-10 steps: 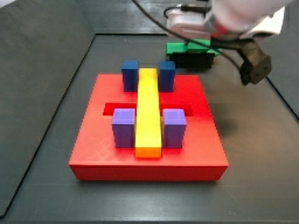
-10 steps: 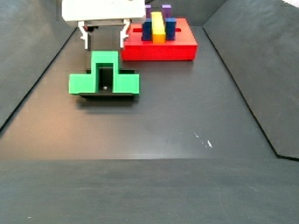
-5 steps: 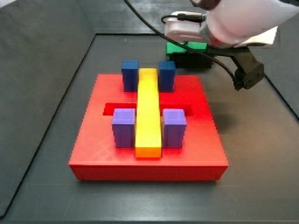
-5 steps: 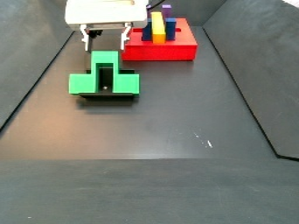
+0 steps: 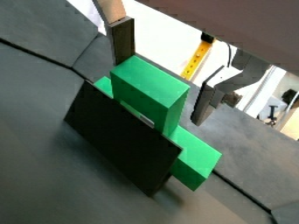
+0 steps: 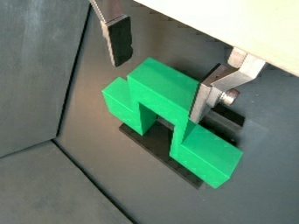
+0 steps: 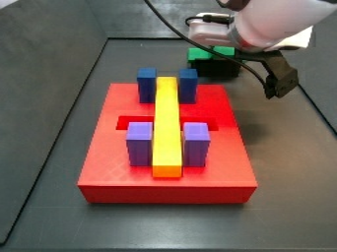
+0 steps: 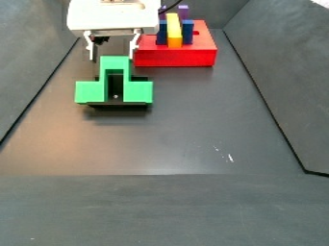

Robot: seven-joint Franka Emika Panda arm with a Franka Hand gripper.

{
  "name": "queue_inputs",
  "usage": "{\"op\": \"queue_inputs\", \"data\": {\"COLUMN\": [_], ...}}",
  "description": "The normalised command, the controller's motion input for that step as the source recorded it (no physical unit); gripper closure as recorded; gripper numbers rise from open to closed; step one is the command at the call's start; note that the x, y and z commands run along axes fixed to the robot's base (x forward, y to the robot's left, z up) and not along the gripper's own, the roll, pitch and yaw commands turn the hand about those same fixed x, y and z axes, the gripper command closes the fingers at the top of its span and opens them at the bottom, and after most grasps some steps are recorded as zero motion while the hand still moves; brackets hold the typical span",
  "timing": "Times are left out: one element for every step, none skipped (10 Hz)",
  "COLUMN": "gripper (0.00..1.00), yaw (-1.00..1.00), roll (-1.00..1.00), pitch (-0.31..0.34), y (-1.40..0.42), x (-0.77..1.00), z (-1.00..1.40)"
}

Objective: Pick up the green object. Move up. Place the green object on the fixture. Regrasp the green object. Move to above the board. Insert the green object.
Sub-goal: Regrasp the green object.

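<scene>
Green object sits on the fixture, well apart from the board. Gripper hangs just above/behind it; fingers are spread open, one each side of the raised middle, not touching (seen in both wrist views). Looks like the regrasp step. To do it well: centre over the raised part, come down straight, close evenly so the piece doesn't tilt off the fixture
</scene>
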Motion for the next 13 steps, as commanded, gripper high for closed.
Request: {"op": "queue_inputs", "data": {"gripper": [0.00,0.00,0.00,0.00,0.00,0.00,0.00,0.00,0.00,0.00,0.00,0.00,0.00], "yaw": [0.03,0.03,0.03,0.01,0.00,0.00,0.00,0.01,0.02,0.00,0.00,0.00,0.00], "roll": [-0.33,-0.31,-0.25,-0.10,-0.11,-0.14,-0.13,-0.07,-0.04,0.00,0.00,0.00,0.00], "pitch": [0.000,0.000,0.000,0.000,0.000,0.000,0.000,0.000,0.000,0.000,0.000,0.000,0.000], "y": [0.16,0.14,0.12,0.03,0.03,0.06,0.07,0.09,0.05,0.00,0.00,0.00,0.00], "x": [0.09,0.05,0.00,0.00,0.00,0.00,0.00,0.00,0.00,0.00,0.00,0.00,0.00], "z": [-0.05,-0.08,-0.09,-0.06,-0.03,-0.03,-0.02,-0.08,-0.02,-0.03,-0.18,-0.05,0.00]}}
